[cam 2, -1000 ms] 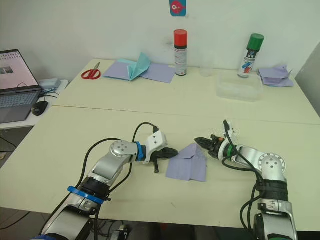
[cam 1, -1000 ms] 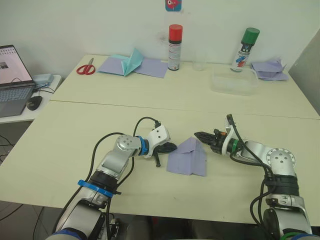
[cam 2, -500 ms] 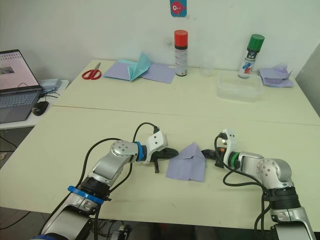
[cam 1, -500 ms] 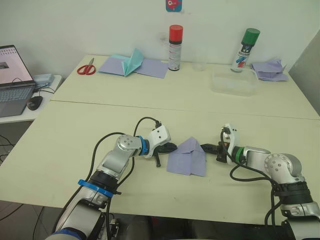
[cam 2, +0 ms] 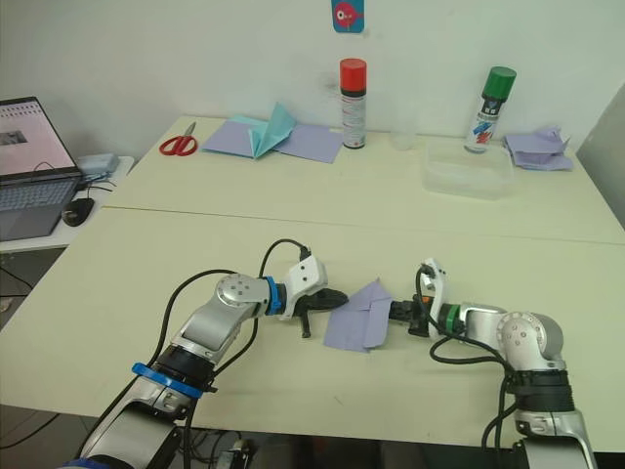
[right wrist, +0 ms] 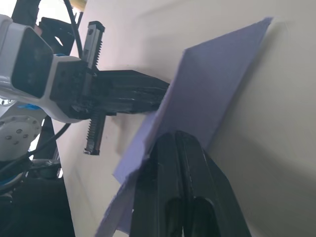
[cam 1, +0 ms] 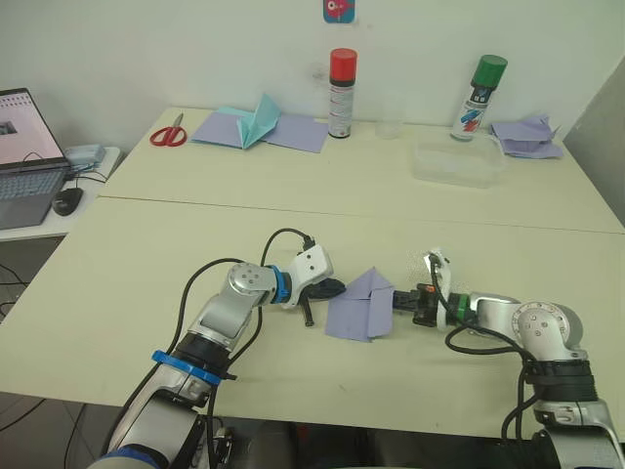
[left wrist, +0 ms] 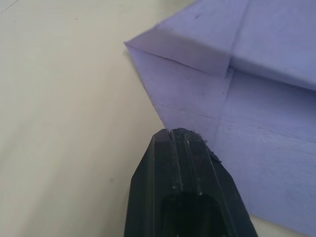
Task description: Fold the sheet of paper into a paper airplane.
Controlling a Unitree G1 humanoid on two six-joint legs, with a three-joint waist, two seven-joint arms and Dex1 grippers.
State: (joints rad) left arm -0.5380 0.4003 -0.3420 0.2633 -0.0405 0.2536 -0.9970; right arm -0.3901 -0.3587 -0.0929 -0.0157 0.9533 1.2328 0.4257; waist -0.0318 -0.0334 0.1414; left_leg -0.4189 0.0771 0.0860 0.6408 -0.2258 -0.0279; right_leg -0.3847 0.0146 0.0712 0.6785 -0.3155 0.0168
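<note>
The right gripper [cam 1: 398, 301] lies low over the table [cam 1: 146, 254], its two black fingers pressed together and reaching under the right edge of the sheet of paper [cam 1: 356, 305]. In the right wrist view the closed fingers [right wrist: 177, 163] sit against the lavender flap, which rises from the table on that side and leans over toward the robot's left; whether they actually pinch the paper or only push beneath it cannot be told. The left gripper [cam 1: 330, 288] rests at the opposite side of the sheet, its fingers also closed together, tips pressing down on the left edge of the paper, as the left wrist view shows the black tip [left wrist: 185, 143] set on the lavender surface just inside its border. The sheet itself lies between the two grippers near the front middle of the table, partly folded, with a folded corner and creases visible close up.

Farther back on the table stand a red-capped spray can [cam 1: 342, 93] and a green-capped spray can [cam 1: 481, 98], with a clear plastic tray [cam 1: 457, 161] near the green one. A teal tent-shaped paper [cam 1: 256, 119] sits on flat lavender sheets beside red scissors [cam 1: 169, 132], and crumpled lavender scraps [cam 1: 527, 137] lie at the far right. A laptop [cam 1: 21, 156] stands on a side table at the left.
</note>
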